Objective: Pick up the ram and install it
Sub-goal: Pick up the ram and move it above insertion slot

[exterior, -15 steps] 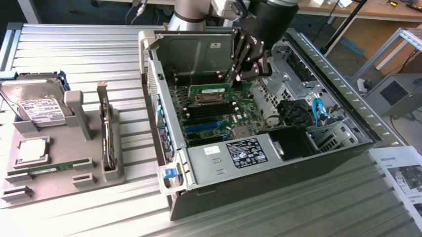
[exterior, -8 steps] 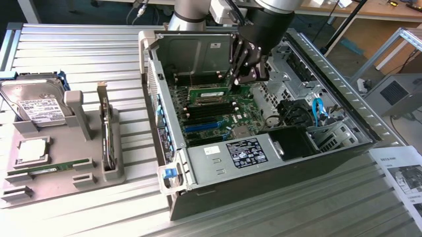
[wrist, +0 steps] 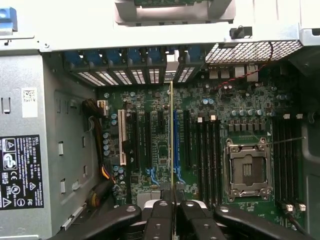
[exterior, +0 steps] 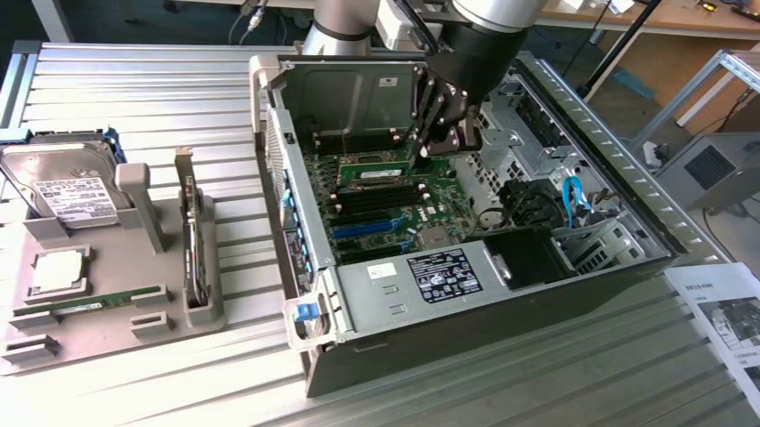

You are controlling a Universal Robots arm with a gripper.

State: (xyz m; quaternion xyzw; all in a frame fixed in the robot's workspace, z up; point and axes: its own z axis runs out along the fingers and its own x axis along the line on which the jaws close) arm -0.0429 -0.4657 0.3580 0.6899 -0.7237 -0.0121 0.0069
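Ram (wrist: pixel 171 140): seen edge-on from the wrist camera as a thin green-gold line. Your pincer (wrist: pixel 171 204) is clamped on it, the fingers drawn nearly together with only the board's thickness between them.

The stick hangs over the motherboard (wrist: pixel 225 110). It runs parallel to the long slots and sits just beside the blue slot (wrist: pixel 175 145). You cannot tell whether it touches a slot. The CPU socket (wrist: pixel 248 170) is nearby.

Exterior view: the pincer (exterior: pixel 442 138) reaches into the open computer case (exterior: pixel 344 98), upper middle of the frame.

Left of the frame: a grey holder tray (exterior: pixel 107 336) rests on the slatted tabletop (exterior: pixel 142 80). It carries a hard drive (exterior: pixel 66 182), an upright card (exterior: pixel 190 240) and another green stick (exterior: pixel 89 302).
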